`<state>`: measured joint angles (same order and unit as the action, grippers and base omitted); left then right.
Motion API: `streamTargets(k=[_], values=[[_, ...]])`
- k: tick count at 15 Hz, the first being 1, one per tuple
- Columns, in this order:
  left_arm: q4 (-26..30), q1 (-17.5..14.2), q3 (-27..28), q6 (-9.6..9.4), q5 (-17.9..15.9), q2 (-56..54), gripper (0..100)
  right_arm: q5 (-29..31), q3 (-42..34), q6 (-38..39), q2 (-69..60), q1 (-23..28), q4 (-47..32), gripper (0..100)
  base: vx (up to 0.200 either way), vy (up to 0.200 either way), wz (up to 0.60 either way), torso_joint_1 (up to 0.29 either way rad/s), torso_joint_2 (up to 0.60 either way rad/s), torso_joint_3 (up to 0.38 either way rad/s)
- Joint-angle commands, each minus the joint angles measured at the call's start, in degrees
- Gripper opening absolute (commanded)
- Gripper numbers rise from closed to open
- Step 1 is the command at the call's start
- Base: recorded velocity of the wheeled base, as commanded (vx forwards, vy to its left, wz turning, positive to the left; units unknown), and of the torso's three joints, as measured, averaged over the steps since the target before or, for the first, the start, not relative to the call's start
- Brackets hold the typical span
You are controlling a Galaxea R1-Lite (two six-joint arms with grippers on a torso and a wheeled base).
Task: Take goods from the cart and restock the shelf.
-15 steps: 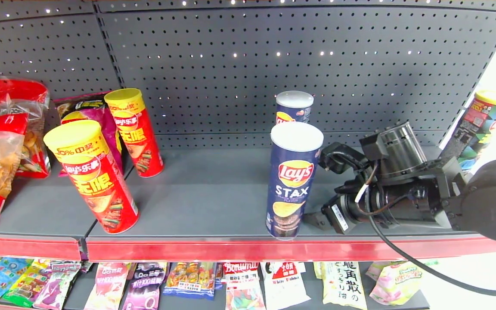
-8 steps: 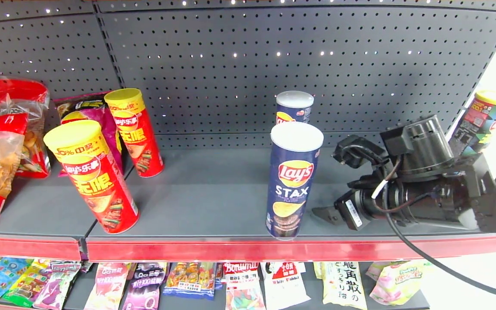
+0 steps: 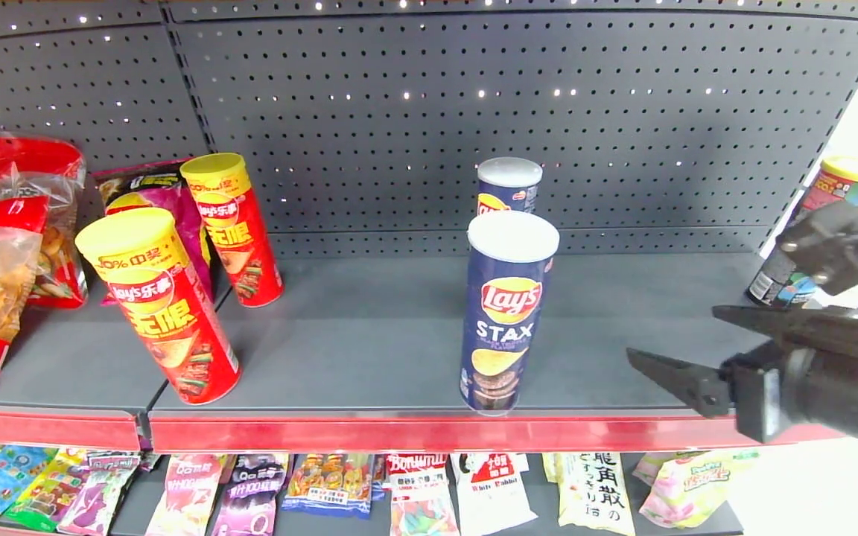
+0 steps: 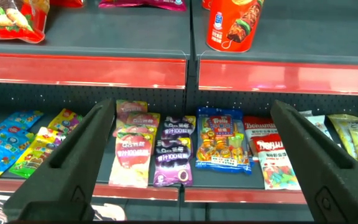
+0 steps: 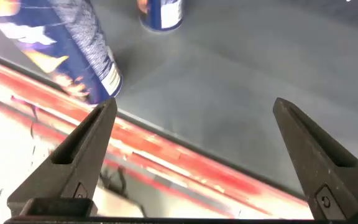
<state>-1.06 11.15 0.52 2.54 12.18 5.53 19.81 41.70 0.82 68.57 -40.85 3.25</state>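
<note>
Grey pegboard backs the shelf (image 3: pixel 369 335), where the front blue can (image 3: pixel 507 313) stands upright right at the red lip, with a second blue can (image 3: pixel 508 184) behind it at 12 o'clock. Well off toward 9 o'clock stands a red can (image 3: pixel 157 305). At 4 o'clock of the front blue can, apart from it, hangs the right gripper (image 3: pixel 673 333), fingers spread wide and empty. Facing the snack packets (image 4: pixel 166 155) below, the left gripper (image 4: pixel 192 106) also has its fingers parted around nothing. The likely risk is that this tall can, so near the edge, tips off if a finger or the arm brushes it.
</note>
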Motion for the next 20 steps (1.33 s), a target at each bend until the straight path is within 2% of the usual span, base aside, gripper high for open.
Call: streamTargets(k=[1,2,3,4,5,6,7,8,9,10,13,14,17,19,20], values=[[0.01,0.01,0.00,0.01,0.04,0.09,100,2.60,-6.90,-4.16,-20.32,1.12,-0.09,100,0.000,0.000,0.00,0.000,0.00,0.000],[0.01,0.01,0.00,0.01,0.04,0.09,100,2.34,-10.77,-7.14,-30.34,9.39,-1.76,100,0.000,0.000,0.00,0.000,0.00,0.000],[0.01,0.01,0.00,0.01,0.04,0.09,100,2.16,-12.26,-7.23,-34.82,13.25,-3.25,100,0.000,0.000,0.00,0.000,0.00,0.000],[-0.08,0.01,0.00,0.01,-0.23,0.09,100,2.08,-15.16,-6.71,-44.93,20.72,-10.20,100,0.000,0.000,0.00,0.000,0.00,0.000],[-0.08,0.01,0.00,0.01,-0.75,0.09,100,2.95,-15.34,-5.83,-49.41,23.54,-16.17,100,0.000,0.000,0.00,0.000,0.00,0.000],[-0.08,0.01,0.00,-0.16,-0.84,0.09,100,6.47,-15.34,-5.74,-50.91,27.23,-20.92,100,0.000,0.000,0.00,0.000,0.00,0.000],[-0.08,0.01,0.00,-0.16,-1.02,0.09,100,11.39,-15.95,-5.65,-50.12,32.41,-21.89,100,0.000,0.000,0.00,0.000,0.00,0.000],[-0.08,0.01,0.00,-0.16,-1.02,0.09,100,11.39,-15.95,-5.65,-50.12,32.41,-21.89,100,0.000,0.000,0.00,0.000,0.00,0.000],[-0.08,0.01,0.00,-0.07,-1.46,0.09,100,11.83,-18.41,-5.04,-50.12,41.11,-21.89,100,0.000,0.000,0.00,0.000,0.00,0.000],[-0.08,0.01,0.00,0.10,-1.63,0.09,100,11.66,-19.56,-5.12,-51.96,42.52,-21.98,100,0.000,0.000,0.00,0.000,0.00,0.000],[-0.17,0.01,-0.08,0.36,-1.90,0.09,100,7.52,-31.07,-9.78,-68.57,40.85,-21.80,100,0.000,0.000,0.00,0.000,0.00,0.000],[-0.17,0.01,-0.08,1.24,-1.98,0.09,100,6.03,-32.74,-10.66,-68.48,40.85,-18.72,100,0.000,0.000,0.00,0.000,0.00,0.000],[-0.17,0.01,-0.08,1.51,-2.42,0.09,100,-7.59,-35.38,-10.57,-68.57,40.85,-13.01,100,0.000,0.000,0.00,0.000,0.00,0.000],[-0.26,0.01,-0.26,0.72,-7.08,0.00,100,-15.06,-36.25,-10.40,-68.57,40.85,-11.34,100,0.000,0.000,0.00,0.000,0.00,0.000],[0.09,0.01,-0.44,0.45,-8.05,0.00,100,-15.59,-36.34,-9.69,-68.57,40.85,-11.17,100,0.000,0.000,0.00,0.000,0.00,0.000]])
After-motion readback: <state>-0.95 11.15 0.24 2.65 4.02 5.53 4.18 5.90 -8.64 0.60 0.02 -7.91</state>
